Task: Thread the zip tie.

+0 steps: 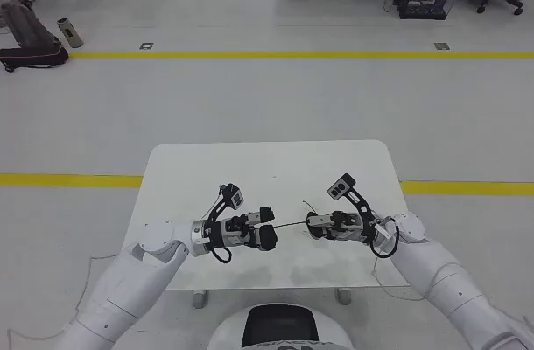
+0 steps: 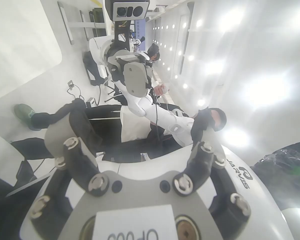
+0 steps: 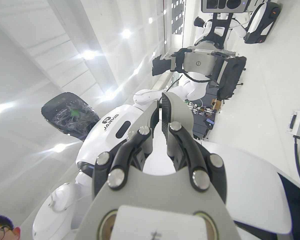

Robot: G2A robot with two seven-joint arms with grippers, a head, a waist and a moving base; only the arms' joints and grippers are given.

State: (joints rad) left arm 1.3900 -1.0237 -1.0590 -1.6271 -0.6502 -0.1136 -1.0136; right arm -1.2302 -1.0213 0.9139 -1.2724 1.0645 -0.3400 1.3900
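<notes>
The thin black zip tie [image 1: 291, 226] is up in the air over the white counter [image 1: 267, 166]. The right hand [image 1: 312, 225] pinches one end tight. The other end points at the left hand [image 1: 270, 227], whose fingers are spread wide apart.

White right arm [image 1: 442, 280] ends in grey, black-linked tool [image 3: 160, 102].

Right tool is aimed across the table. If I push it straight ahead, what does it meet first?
Most likely the left tool, which stands open directly in line. The zip tie pinched in the right tool sticks out ahead, so its tip would arrive first. Their height offset is unclear.
</notes>
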